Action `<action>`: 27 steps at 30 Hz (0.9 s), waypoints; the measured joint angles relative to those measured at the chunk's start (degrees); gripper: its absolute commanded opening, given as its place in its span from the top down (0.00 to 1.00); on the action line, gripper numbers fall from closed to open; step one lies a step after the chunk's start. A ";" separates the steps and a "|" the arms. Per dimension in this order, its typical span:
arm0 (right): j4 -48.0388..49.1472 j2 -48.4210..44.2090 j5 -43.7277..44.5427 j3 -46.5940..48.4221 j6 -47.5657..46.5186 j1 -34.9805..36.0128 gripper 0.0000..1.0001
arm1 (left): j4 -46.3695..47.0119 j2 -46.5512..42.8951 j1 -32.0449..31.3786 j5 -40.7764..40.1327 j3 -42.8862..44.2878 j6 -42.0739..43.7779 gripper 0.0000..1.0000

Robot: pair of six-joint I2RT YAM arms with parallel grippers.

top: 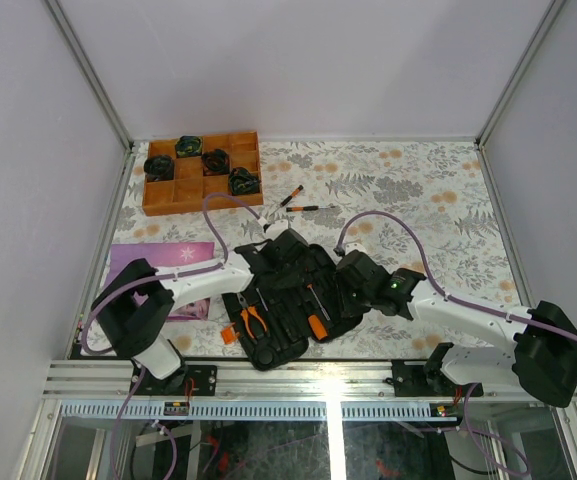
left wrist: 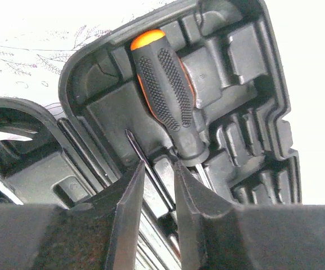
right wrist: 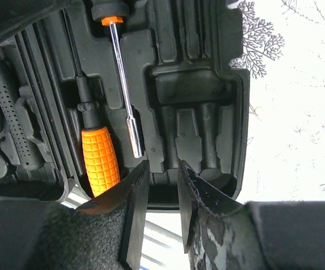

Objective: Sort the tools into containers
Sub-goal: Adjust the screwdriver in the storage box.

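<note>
1. We see the left gripper (left wrist: 157, 169) slightly parted, empty, just beside the black-handled screwdriver (left wrist: 168, 95) lying in the tool case (left wrist: 275, 84).
2. The right gripper (right wrist: 162, 169) hangs parted, empty, near the orange-handled screwdriver (right wrist: 100, 157) slotted there.

Pale walls (top: 298, 60), floral-patterned tabletop (top: 418, 190)

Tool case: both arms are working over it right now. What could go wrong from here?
The left gripper and right gripper crowd the same tool case, so they might collide. The black-and-orange screwdriver lies slanted across the moulded slots and may not be seated. Reaching the two loose screwdrivers beyond could nudge the case.
</note>
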 measured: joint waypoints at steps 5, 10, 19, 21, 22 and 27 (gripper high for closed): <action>1.42 -0.15 0.00 0.00 -1.31 0.00 0.62 | -0.94 -2.49 0.44 -1.09 1.18 0.17 0.71; 2.16 -2.91 0.46 0.00 -2.34 0.00 0.59 | -2.23 -6.05 0.66 -4.33 2.23 0.24 0.57; 2.51 -7.28 2.80 0.00 -4.74 -0.04 0.57 | -2.40 -12.74 2.01 -9.11 2.27 0.92 0.55; 2.49 -7.17 2.82 0.00 -5.14 -0.04 0.57 | -2.45 -12.74 2.49 -9.64 2.27 0.96 0.54; 2.49 -7.06 2.82 0.02 -5.25 -0.04 0.57 | -2.38 -12.92 2.64 -9.90 2.27 0.98 0.53; 2.32 -6.80 3.04 0.02 -5.92 -0.04 0.57 | 0.04 -19.58 2.69 -12.39 -0.24 2.21 0.50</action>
